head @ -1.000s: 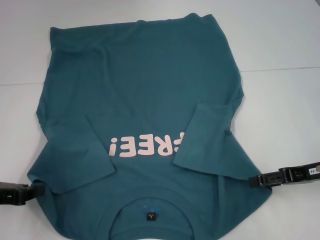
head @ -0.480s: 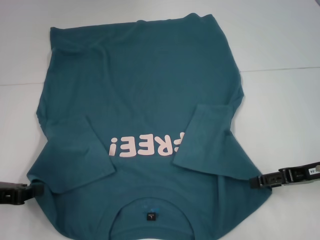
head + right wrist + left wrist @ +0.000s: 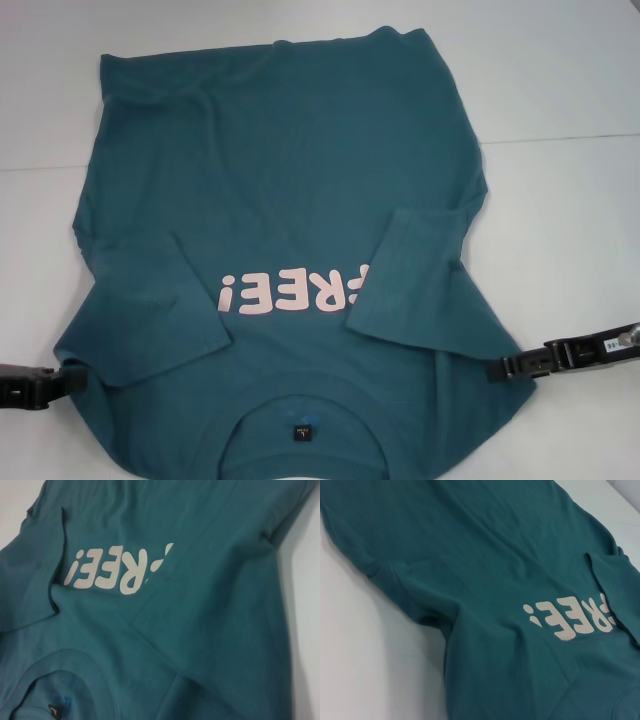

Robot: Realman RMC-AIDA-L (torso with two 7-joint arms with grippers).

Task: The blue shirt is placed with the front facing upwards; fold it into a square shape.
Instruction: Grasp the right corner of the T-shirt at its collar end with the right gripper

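Currently both sleeves of the blue shirt [image 3: 290, 200] sit folded inward; left gripper [image 3: 70, 378] and right gripper [image 3: 497, 368] at shoulders near the table's [image 3: 560, 100] front edge, presumably for the lengthwise fold; left fingers closed, right finger state unclear.

The blue shirt [image 3: 510, 570] lies on the white table [image 3: 365, 655] (pink lettering showing).

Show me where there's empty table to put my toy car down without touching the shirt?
Bare table lies right of the blue shirt, beyond the right claw. More shows along the far edge past the hem, and a strip on its left side, above the left claw. The near middle is crowded: shirt, folded sleeves and both claws at its shoulders.
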